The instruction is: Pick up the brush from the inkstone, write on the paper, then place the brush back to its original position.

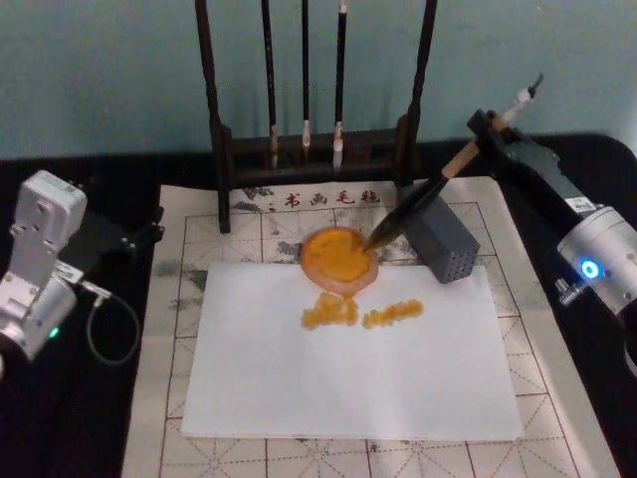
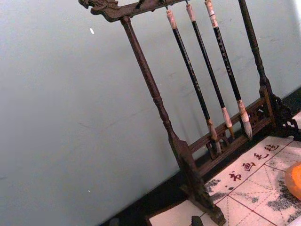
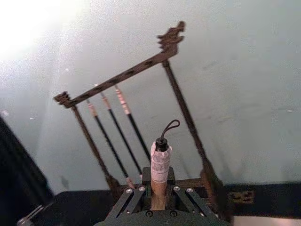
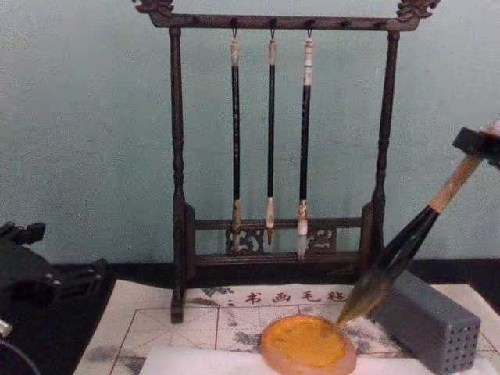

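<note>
The brush point(image 1: 430, 189) is tan wood up top, glossy black lower down, whitish cap — the inkstone point(image 1: 338, 259) at its tip is orange. Near that tip the white paper point(image 1: 348, 378) has orange blotches point(image 1: 333, 312); beside the shaft sits a grey block point(image 1: 445, 244) with rows of holes, on a cream mat point(image 1: 562, 398) with red grid lines.
</note>
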Robot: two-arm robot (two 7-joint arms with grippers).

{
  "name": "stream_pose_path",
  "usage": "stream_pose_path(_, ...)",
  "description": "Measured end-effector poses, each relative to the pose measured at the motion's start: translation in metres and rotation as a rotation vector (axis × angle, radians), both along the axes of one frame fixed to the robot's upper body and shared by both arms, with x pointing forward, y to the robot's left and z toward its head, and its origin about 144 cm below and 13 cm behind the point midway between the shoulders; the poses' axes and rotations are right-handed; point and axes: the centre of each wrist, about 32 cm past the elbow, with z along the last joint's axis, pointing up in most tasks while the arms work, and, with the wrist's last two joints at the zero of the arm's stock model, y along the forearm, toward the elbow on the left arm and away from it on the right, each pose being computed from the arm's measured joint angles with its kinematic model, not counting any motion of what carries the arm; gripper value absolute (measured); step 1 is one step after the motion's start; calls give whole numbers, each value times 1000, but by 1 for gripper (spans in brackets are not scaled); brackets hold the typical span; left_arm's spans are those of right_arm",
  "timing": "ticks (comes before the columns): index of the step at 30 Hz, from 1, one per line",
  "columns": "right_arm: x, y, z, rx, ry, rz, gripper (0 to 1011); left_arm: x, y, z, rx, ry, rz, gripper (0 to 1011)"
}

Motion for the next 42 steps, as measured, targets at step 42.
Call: stream_pose_path(42,-38,-2,-14,-154,-68,298,187,0,0,0,0,0,0,1001)
